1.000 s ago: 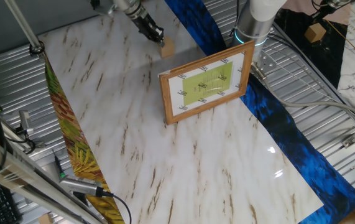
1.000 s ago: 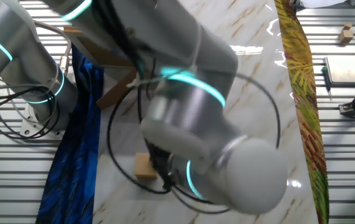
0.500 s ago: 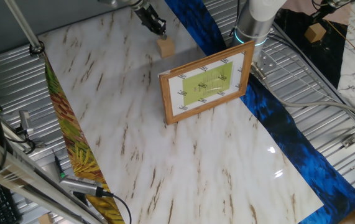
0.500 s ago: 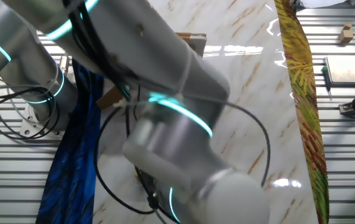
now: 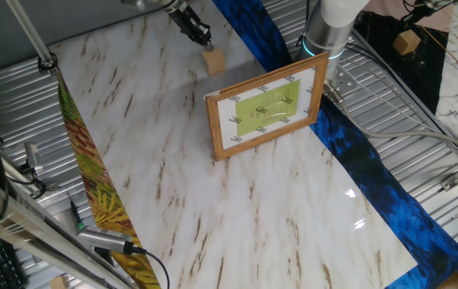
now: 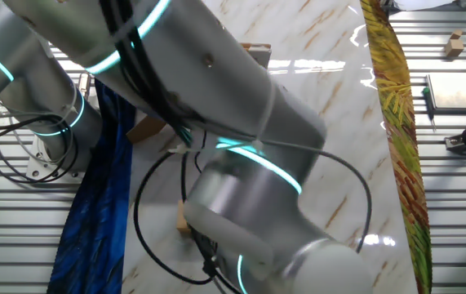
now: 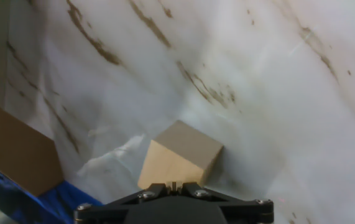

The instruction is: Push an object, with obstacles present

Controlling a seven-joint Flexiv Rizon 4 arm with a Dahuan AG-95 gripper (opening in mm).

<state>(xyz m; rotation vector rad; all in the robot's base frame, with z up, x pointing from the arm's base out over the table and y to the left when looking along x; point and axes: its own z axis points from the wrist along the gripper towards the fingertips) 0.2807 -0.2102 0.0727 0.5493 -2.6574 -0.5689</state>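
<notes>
— How is the gripper [image 7: 174,185] standing?

— I see its fingers pressed together with nothing between them. The tips sit right at the near edge of the wooden block [image 7: 180,155]. I can't tell whether they touch it.

— How many of each thing?

— One block, just ahead of the fingertips on the marble table [image 5: 172,160]. One picture frame [image 5: 267,108], upright, farther out beyond the block and apart from it.

— Anything you can't make out?

— From the other fixed view the arm [image 6: 241,163] covers nearly all of the block and the fingers. In the hand view a brown panel [image 7: 15,149] is cut off to the gripper's left, and I can't say what it is.
</notes>
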